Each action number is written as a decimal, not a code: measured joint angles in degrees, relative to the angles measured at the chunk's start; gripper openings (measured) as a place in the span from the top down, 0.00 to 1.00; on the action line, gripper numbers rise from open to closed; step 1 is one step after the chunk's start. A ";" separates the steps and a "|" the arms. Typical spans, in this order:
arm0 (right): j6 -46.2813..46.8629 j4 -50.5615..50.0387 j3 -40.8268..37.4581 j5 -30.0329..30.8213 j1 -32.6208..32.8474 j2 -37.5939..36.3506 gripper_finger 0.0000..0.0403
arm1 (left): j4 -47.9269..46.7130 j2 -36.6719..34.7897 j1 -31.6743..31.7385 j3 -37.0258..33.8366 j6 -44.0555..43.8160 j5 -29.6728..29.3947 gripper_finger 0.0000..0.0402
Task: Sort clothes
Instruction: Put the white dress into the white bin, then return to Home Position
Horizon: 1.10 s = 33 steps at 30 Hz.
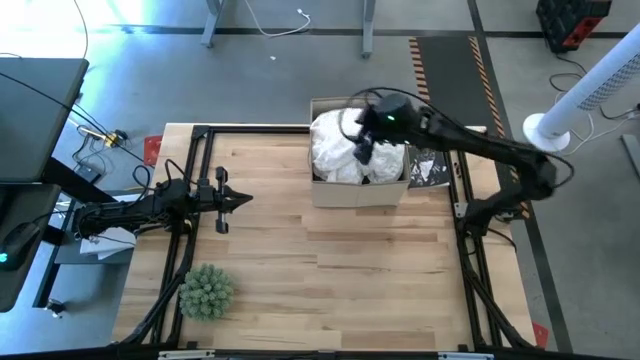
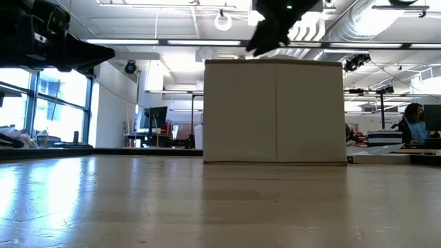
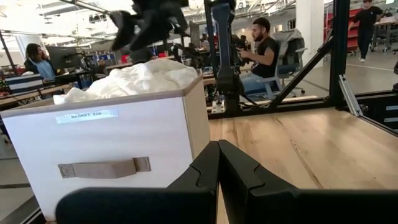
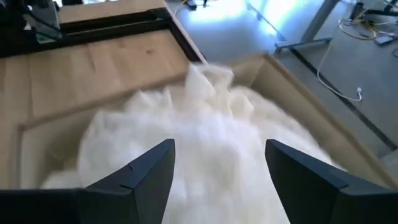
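A white garment (image 1: 338, 148) lies heaped in the white box (image 1: 360, 190) at the table's far side; it also shows as a white mound (image 4: 199, 130) in the right wrist view and above the box rim (image 3: 137, 78) in the left wrist view. My right gripper (image 1: 362, 150) hangs open above the box, over the white garment, with nothing between its fingers (image 4: 149, 168). My left gripper (image 1: 243, 198) rests shut at the table's left, pointing level toward the right. Other clothes do not show.
A spiky green plant ball (image 1: 207, 290) sits near the table's front left corner. A dark flat thing (image 1: 430, 168) lies to the right of the box. Black frame rails (image 1: 190, 200) run along the table's sides. People sit at desks in the room behind.
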 joint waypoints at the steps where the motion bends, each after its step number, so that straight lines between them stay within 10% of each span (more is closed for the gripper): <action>1: 0.71 1.98 -3.60 -0.05 -0.08 -2.26 0.39 | 0.00 0.00 0.00 0.00 -0.02 -0.02 1.00; 10: 10.80 27.53 -35.53 -5.30 -4.91 -6.72 0.39 | 0.00 0.01 0.00 0.01 0.00 -0.02 1.00; 19: 10.08 26.50 -34.35 -7.74 -7.24 -8.90 0.39 | 0.00 0.00 0.01 0.00 0.00 0.00 1.00; 33: 18.95 5.90 -38.78 -11.85 12.75 -51.98 0.39 | 0.02 0.02 0.02 0.00 0.00 -0.02 1.00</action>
